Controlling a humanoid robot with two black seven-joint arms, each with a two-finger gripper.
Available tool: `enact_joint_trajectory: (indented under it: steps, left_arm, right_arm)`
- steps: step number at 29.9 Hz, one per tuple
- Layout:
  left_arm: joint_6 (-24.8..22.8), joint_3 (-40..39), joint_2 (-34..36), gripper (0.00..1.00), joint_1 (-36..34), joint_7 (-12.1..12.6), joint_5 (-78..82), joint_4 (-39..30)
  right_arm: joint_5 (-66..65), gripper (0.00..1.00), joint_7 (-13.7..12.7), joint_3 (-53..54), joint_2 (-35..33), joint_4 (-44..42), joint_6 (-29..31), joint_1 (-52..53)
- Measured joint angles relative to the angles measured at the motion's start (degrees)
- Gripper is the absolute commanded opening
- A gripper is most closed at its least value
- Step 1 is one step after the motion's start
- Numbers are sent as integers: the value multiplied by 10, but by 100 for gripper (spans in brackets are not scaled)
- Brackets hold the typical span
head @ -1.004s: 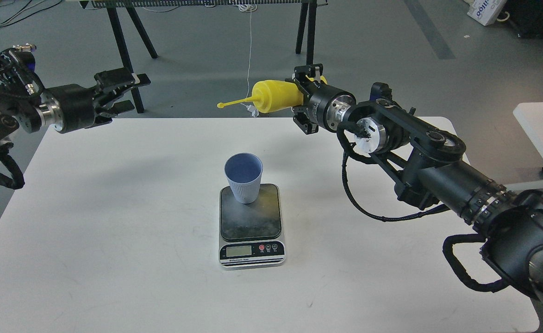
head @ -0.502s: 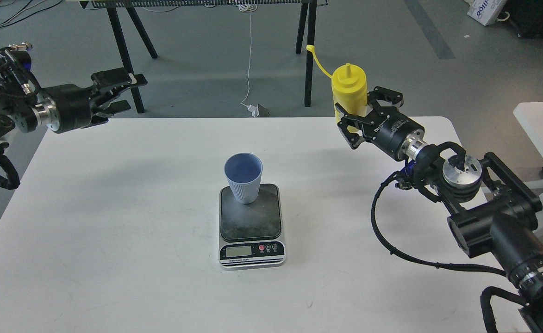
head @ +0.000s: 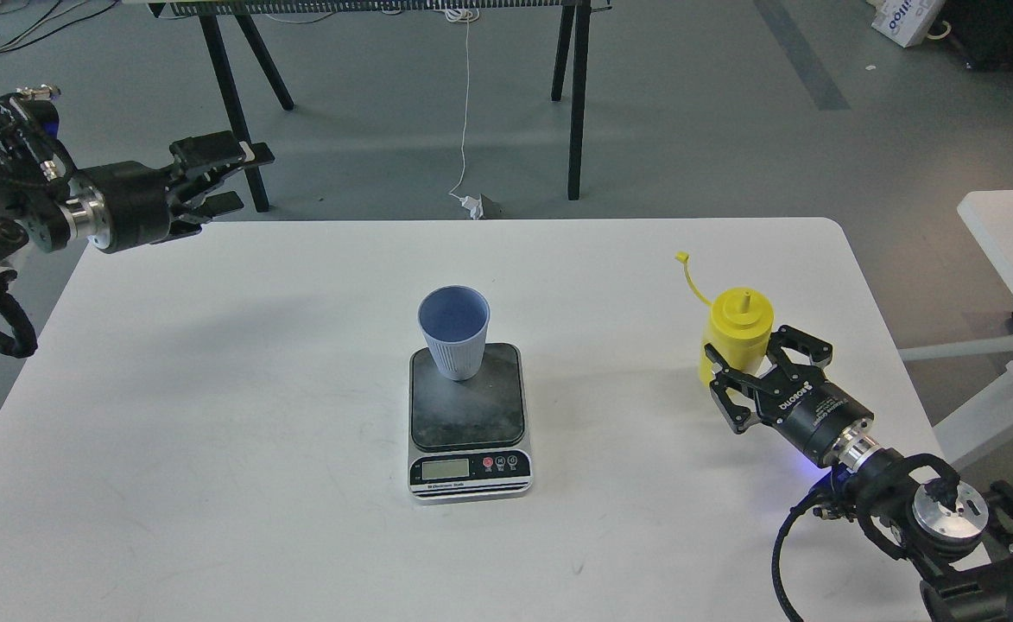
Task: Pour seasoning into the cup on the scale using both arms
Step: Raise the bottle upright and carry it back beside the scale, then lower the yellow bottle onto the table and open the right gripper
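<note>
Grey concrete flooring lies behind a white table (head: 212,415), with black trestle legs (head: 231,95) and a hanging white cable (head: 465,112) at the rear.

Left side: the left gripper (head: 217,177) is held in the air above the table's far left corner. Its jaws stand apart, with nothing between them. It is well apart from every item on the table.

Centre: the scale (head: 469,423) sits flat on the table, dark platform to the rear, silver front with display and buttons facing the viewer. The cup (head: 454,333), light blue and ribbed, stands upright on the rear left part of the platform, mouth open upward.

Right side: the seasoning bottle (head: 735,333), yellow, is held upright in the air above the table, well apart from the scale. Its nozzle points up and the cap strap (head: 693,278) rises to the upper left. The right gripper (head: 761,373) holds the bottle from the near right with its fingers on either side of the bottle's lower body.
</note>
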Motion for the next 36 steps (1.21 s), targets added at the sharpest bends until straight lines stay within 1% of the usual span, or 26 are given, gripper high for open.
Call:
enact_joint_trajectory:
  steps: [6, 10, 13, 15, 18, 19, 21, 22, 26, 32, 36]
  left_arm:
    - [0, 0, 2, 99, 2, 0, 0, 0]
    - [0, 0, 2, 99, 2, 0, 1, 0]
    - [0, 0, 2, 99, 2, 0, 1, 0]
    - [0, 0, 2, 99, 2, 0, 1, 0]
    - [0, 0, 2, 99, 2, 0, 1, 0]
    - [0, 0, 2, 99, 2, 0, 1, 0]
    - [0, 0, 2, 99, 2, 0, 1, 0]
    - [0, 0, 2, 99, 2, 0, 1, 0]
    - [0, 0, 2, 99, 2, 0, 1, 0]
    - [0, 0, 2, 99, 2, 0, 1, 0]
    - [0, 0, 2, 99, 2, 0, 1, 0]
  right_arm:
    - [-1, 23, 3, -9, 13, -3, 0, -6]
    - [-3, 31, 4, -13, 28, -3, 0, -6]
    - [-4, 40, 4, -14, 34, -3, 0, -5]
    - [-5, 43, 5, -15, 36, -4, 0, -5]
    - [-5, 52, 5, -15, 38, -6, 0, -5]
    - [-6, 57, 5, -15, 38, -8, 0, -5]
    - [-6, 72, 5, -15, 38, -13, 0, -5]
    - [-6, 74, 5, -15, 38, -15, 0, -5]
    - [-6, 80, 5, -15, 38, -19, 0, -6]
    - [-6, 84, 3, -15, 37, -16, 0, -13]
    - [-5, 84, 2, -17, 34, -10, 0, -29]
